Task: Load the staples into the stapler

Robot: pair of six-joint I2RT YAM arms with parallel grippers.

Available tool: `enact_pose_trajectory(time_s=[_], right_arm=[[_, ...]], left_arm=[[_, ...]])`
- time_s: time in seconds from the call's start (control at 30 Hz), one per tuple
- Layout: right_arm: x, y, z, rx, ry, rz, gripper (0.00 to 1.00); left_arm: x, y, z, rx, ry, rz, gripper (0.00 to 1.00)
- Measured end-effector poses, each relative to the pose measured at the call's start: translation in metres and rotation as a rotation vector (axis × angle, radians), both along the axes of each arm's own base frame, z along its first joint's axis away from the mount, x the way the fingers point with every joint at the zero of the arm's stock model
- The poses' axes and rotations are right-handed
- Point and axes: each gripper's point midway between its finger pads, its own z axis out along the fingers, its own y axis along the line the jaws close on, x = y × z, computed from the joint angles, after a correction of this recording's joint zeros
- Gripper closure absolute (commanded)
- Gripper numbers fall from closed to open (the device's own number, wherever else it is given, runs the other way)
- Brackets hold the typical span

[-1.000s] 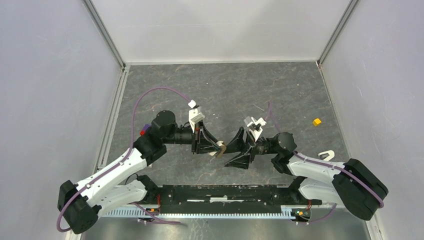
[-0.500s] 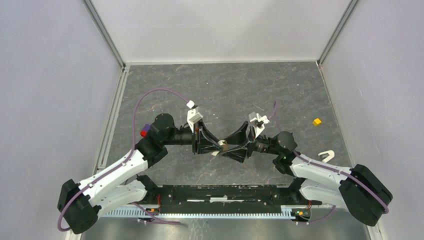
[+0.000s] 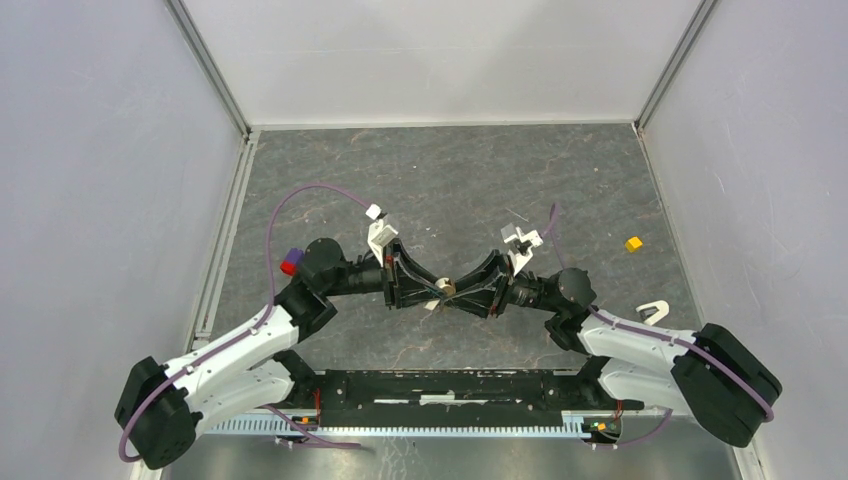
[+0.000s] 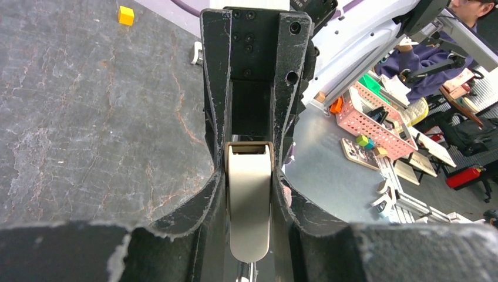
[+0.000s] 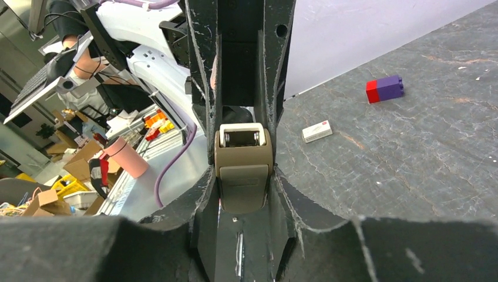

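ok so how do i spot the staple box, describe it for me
In the right wrist view, take the grey marbled table right of the beige stapler. The staple box lies flat there, nearer the stapler than the red-and-purple block. It is the only white, thin oblong.

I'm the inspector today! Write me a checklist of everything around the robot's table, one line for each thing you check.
Surface: dark grey stone-patterned tabletop, flat.
Job's things: beige plastic stapler held between both claws, one at each end; small flat white staple box with red print lying on the tabletop, apart from the stapler.
Clutter: small yellow cube; red-and-purple block; white curved plastic piece.
Claws: left claw shut on the stapler; right claw shut on its other end.
Cables: purple cable looping over the left arm; another along the right arm.
Surroundings: pale walls on three sides; pink basket beyond the table.
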Motion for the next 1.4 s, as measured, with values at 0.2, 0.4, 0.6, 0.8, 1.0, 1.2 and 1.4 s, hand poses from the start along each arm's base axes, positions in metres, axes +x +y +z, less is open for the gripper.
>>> enact_pose_trajectory(time_s=[0.2, 0.4, 0.6, 0.8, 1.0, 1.2, 1.4], right_arm=[[0.000, 0.001, 0.003, 0.025, 0.022, 0.011, 0.44], [-0.003, 0.001, 0.008, 0.050, 0.023, 0.027, 0.44], [-0.005, 0.002, 0.009, 0.057, 0.020, 0.038, 0.42], [-0.007, 0.004, 0.007, 0.051, 0.028, 0.046, 0.47], [-0.011, 0.007, 0.004, 0.045, 0.035, 0.063, 0.79], [-0.012, 0.006, 0.005, 0.050, 0.037, 0.072, 0.85], [-0.013, 0.000, 0.017, 0.072, 0.008, 0.064, 0.85]], left_arm=[[0.001, 0.002, 0.003, -0.015, -0.012, 0.019, 0.98], [-0.005, 0.007, 0.016, -0.067, -0.033, 0.030, 0.98], [-0.005, 0.008, 0.021, -0.090, -0.033, 0.034, 0.98], [-0.005, 0.008, 0.019, -0.103, -0.026, 0.036, 0.98], [-0.002, 0.008, 0.014, -0.105, -0.017, 0.059, 0.85], [0.002, 0.010, 0.014, -0.082, -0.006, 0.088, 0.33], [0.004, 0.016, 0.029, -0.024, -0.036, 0.124, 0.26]])
